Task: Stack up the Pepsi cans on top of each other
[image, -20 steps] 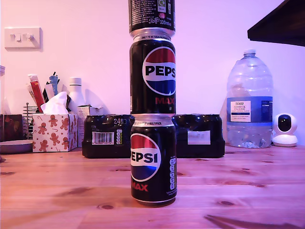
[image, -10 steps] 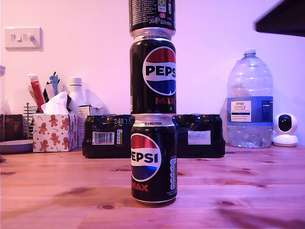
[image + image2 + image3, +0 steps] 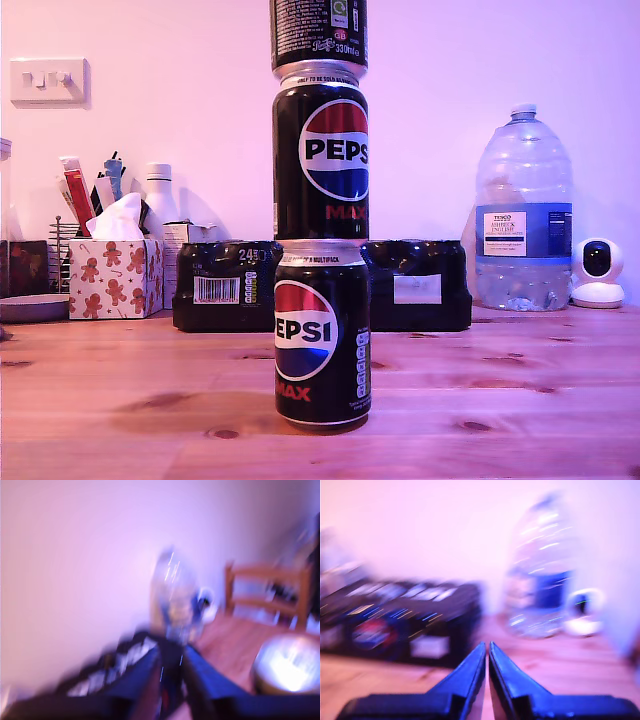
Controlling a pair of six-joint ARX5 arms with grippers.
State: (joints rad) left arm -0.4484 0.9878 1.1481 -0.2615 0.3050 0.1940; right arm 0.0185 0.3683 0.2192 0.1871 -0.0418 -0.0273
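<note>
Three black Pepsi cans stand stacked in one upright column on the wooden table. The bottom can rests on the table and the middle can sits on its lid. The top can is cut off by the picture's upper edge. No gripper touches the stack, and neither arm shows in the exterior view. In the blurred first wrist view, my first gripper is shut with nothing in it. My second gripper is shut and empty too, pointing toward the back of the table.
Behind the stack lies a black shrink-wrapped multipack. At the exterior view's right stand a large clear water bottle and a small white camera. A gingerbread tissue box and a utensil holder stand at its left.
The dark arm at the exterior view's upper right has drawn away and left the picture. Its shadow on the table is gone. The stack has not moved.
</note>
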